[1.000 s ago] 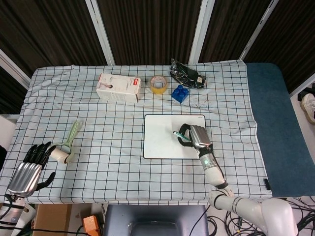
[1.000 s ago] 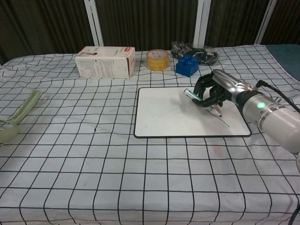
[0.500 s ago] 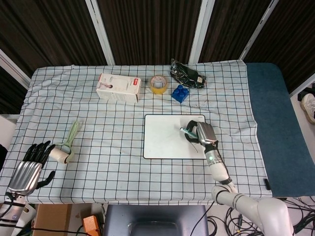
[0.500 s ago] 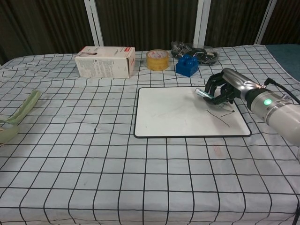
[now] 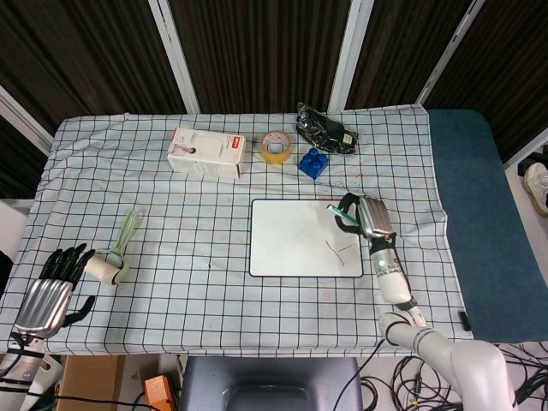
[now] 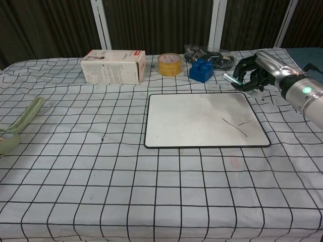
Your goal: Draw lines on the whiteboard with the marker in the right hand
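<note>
My left hand (image 5: pixel 51 291) sits at the table's (image 6: pixel 151 201) left edge, fingers apart, holding nothing, near a pale green strap with a roll end (image 5: pixel 116 257). At the back: white cardboard box (image 6: pixel 113 66), yellow tape roll (image 6: pixel 169 64), blue plastic block (image 6: pixel 201 70). The white rectangular whiteboard (image 6: pixel 197 121) lies mid-table with two short dark strokes (image 6: pixel 236 124) near its right side. My right hand (image 6: pixel 256 72) is off the board's far right corner, fingers clamped on the green-capped marker (image 6: pixel 232 79).
</note>
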Robot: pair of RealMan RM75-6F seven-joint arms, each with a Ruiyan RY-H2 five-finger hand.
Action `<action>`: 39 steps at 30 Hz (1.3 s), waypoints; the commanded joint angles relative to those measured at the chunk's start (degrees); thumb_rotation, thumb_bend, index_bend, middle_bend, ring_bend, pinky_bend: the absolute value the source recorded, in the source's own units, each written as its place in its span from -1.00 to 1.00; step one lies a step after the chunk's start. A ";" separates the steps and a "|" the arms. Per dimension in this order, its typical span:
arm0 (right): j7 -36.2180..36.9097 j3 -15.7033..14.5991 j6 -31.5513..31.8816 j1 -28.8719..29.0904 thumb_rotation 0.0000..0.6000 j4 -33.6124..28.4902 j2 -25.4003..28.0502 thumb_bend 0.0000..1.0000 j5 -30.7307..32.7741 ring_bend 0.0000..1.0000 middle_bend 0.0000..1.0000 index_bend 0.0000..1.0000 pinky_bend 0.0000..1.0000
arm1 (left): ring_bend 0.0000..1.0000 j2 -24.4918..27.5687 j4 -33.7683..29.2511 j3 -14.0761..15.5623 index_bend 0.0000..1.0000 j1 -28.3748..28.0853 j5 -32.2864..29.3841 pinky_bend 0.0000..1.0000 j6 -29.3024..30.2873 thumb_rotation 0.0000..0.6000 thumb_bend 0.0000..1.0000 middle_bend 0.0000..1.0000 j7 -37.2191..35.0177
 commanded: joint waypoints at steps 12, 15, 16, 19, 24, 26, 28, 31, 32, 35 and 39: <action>-18.69 -16.56 10.63 -14.28 1.00 -20.63 22.55 -0.21 -12.76 0.49 0.52 1.00 0.52 | -1.00 0.17 -0.48 1.11 -1.00 0.70 2.60 -0.95 1.73 1.00 -0.27 -1.00 -0.15; -19.79 -17.99 8.88 -15.20 1.00 -17.16 21.21 -0.21 -12.58 0.45 0.51 0.94 0.52 | -1.00 0.12 -0.52 1.27 -1.00 0.76 2.96 -0.95 1.87 1.00 -0.27 -1.00 -0.08; -19.59 -18.26 8.42 -15.33 1.00 -16.13 20.72 -0.22 -12.59 0.42 0.51 0.89 0.51 | -1.00 0.12 -0.55 1.30 -1.00 0.79 3.03 -0.95 1.91 1.00 -0.27 -1.00 -0.07; -18.54 -18.89 7.33 -15.50 1.00 -13.17 19.42 -0.23 -12.92 0.26 0.37 0.60 0.43 | -1.00 0.14 -0.59 1.38 -1.00 0.89 3.20 -0.95 2.10 1.00 -0.27 -1.00 -0.13; -16.69 -19.93 6.69 -15.74 1.00 -11.62 19.36 -0.25 -14.13 -0.12 -0.10 -0.17 0.18 | -1.00 0.31 -0.48 1.34 -1.00 0.97 3.33 -0.95 2.36 1.00 -0.27 -1.00 -0.59; -17.12 -20.46 5.74 -15.80 1.00 -12.36 20.21 -0.25 -14.28 -0.31 -0.31 -0.49 0.11 | -1.00 0.37 -0.44 1.33 -1.00 0.94 3.32 -0.95 2.29 1.00 -0.27 -1.00 -0.77; -17.86 -20.88 5.16 -16.02 1.00 -14.09 21.50 -0.26 -14.34 -0.41 -0.42 -0.67 0.07 | -1.00 0.41 -0.44 1.32 -1.00 0.93 3.32 -0.95 2.26 1.00 -0.27 -1.00 -0.90; -18.39 -21.22 6.28 -16.82 1.00 -17.10 23.51 -0.26 -14.75 -0.49 -0.52 -0.83 0.01 | -1.00 0.52 -0.48 1.37 -1.00 1.07 3.55 -0.95 2.60 1.00 -0.28 -1.00 -1.05; -18.33 -21.36 6.98 -17.24 1.00 -18.60 24.52 -0.27 -14.95 -0.50 -0.53 -0.85 0.00 | -1.00 0.53 -0.49 1.38 -1.00 1.12 3.64 -0.95 2.74 1.00 -0.28 -1.00 -1.09; -17.19 -21.24 10.39 -18.82 1.00 -24.11 27.90 -0.29 -15.33 -0.53 -0.60 -0.92 -0.02 | -1.00 0.58 -0.57 1.46 -1.00 1.33 3.90 -0.95 3.17 1.00 -0.27 -1.00 -1.10; -18.10 -19.81 24.02 -25.34 1.00 -36.29 35.12 -0.29 -15.42 -0.65 -0.72 -0.92 -0.16 | -1.00 0.71 -0.63 1.45 -1.00 1.92 4.33 -0.95 4.48 1.00 -0.27 -1.00 -1.16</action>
